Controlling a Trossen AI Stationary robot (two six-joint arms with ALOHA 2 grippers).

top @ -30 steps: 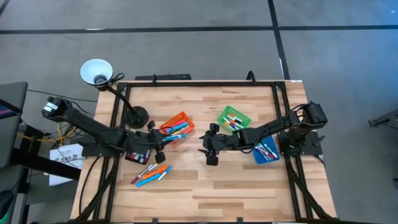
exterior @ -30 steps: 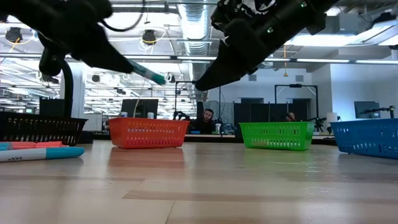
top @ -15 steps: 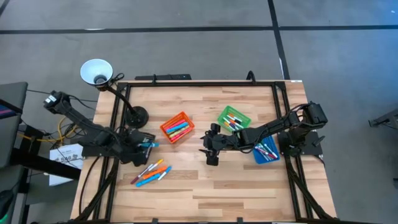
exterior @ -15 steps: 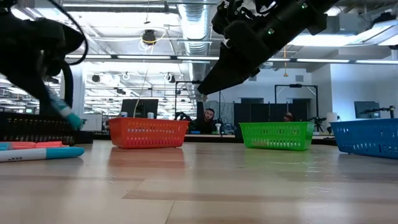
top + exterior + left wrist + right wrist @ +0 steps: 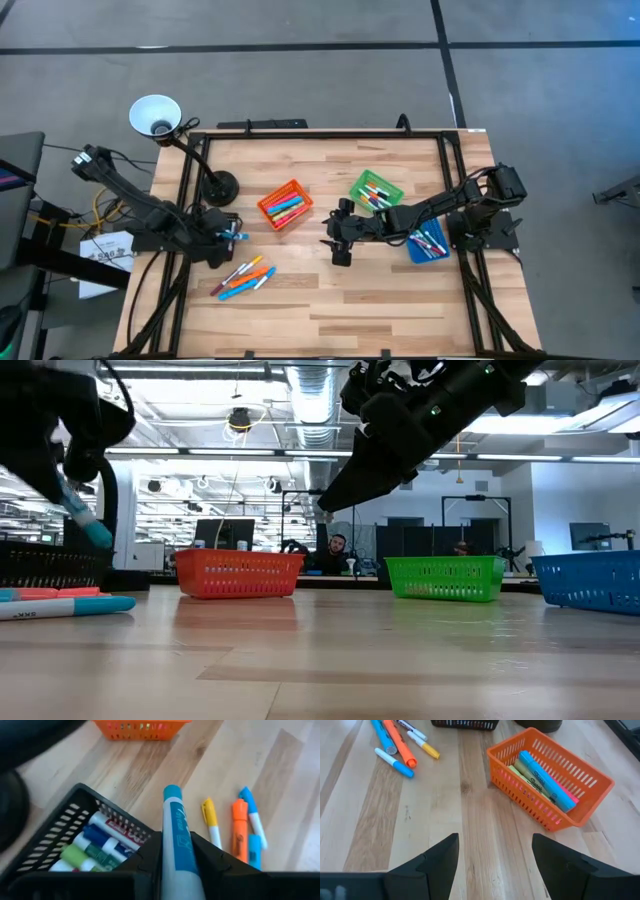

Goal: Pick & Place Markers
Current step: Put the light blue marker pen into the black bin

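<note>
My left gripper (image 5: 226,236) is at the table's left side, shut on a blue marker (image 5: 176,835). It hangs over the near rim of the black bin (image 5: 60,827), which holds several markers. More markers (image 5: 243,278) lie loose on the wood nearer the front edge, seen also as loose markers (image 5: 240,827) in the left wrist view. My right gripper (image 5: 338,240) stands open above the table's middle, with nothing between its fingers (image 5: 440,857). My left gripper pinches the blue marker's barrel (image 5: 178,855) between its two fingers (image 5: 150,857). The marker lies along the fingers, and its capped end (image 5: 172,792) sticks out past them. The fingers slant down from the table's left. The marker is lifted clear, its cap end (image 5: 97,535) lowest.
An orange bin (image 5: 284,205), a green bin (image 5: 376,190) and a blue bin (image 5: 428,243) stand in a row across the table, each with markers inside. A lamp (image 5: 155,115) rises from its base (image 5: 220,185) at the back left.
My left gripper has carried the blue marker from beside the orange bin toward the table's left edge, over the black bin. It has tipped and rolled, so the marker now points steeply down instead of slanting toward the right.
</note>
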